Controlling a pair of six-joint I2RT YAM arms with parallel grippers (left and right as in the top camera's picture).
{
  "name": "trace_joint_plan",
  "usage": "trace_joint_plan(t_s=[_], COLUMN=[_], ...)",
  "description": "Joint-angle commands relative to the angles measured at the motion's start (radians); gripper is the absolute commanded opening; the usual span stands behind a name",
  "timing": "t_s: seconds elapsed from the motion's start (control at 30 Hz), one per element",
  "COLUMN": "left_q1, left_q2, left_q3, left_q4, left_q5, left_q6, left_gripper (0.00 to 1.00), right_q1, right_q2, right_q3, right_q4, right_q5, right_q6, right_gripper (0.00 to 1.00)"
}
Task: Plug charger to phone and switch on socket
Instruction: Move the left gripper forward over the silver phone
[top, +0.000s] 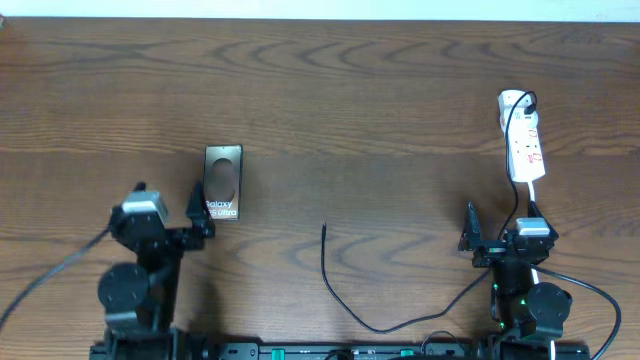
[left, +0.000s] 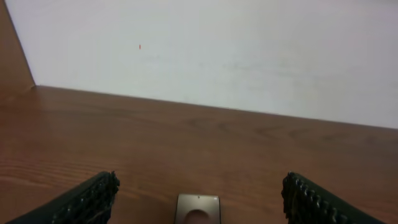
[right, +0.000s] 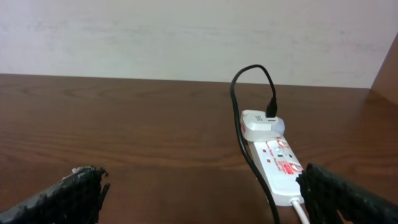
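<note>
Charger (top: 323, 250) tip, seemingly loose, overhead only.

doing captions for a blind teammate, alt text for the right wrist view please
A white socket strip lies on a dark wooden table, with the black charger cable arching up and plugging into a white adapter at its far end. Two black fingers stand wide apart in the lower corners, empty; a pale wall runs behind.

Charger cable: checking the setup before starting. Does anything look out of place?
Nothing looks damaged. The charger runs from the white adapter on the socket, but its free tip lies on the table, apart from the phone.
</note>
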Motion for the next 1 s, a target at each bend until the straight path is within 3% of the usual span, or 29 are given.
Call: trace_joint_plan(t_s=[0.0, 0.2, 0.57, 0.93, 0.97], left_q1=[0.005, 0.005, 0.005, 0.005, 0.005], left_q2=[0.152, 0.491, 0.932, 1.046, 1.046], left_q3=[0.123, 0.415, 0.854, 0.897, 0.897], left_q4=[-0.019, -0.223, -0.653, -0.727, -0.727], left_q5=[0.012, 0.013, 0.012, 0.013, 0.012], left_q6=[0.018, 0.018, 0.032, 0.077, 0.077], left_gripper=[0.86, 0.86, 0.86, 0.86, 0.47], right_q1=[0.001, 0.001, 0.001, 0.001, 0.001], right_q2=[0.001, 0.001, 0.001, 0.001, 0.001], right_q3=[-0.001, -0.001, -0.001, -0.001, -0.001], right_q4=[-0.004, -0.004, -0.004, -0.004, -0.004], right_q5=[0.009, 0.009, 0.009, 0.009, 0.009], right_q6=[0.013, 0.013, 0.013, 0.013, 0.013], right_gripper=[0.99, 0.99, 0.99, 0.99, 0.99])
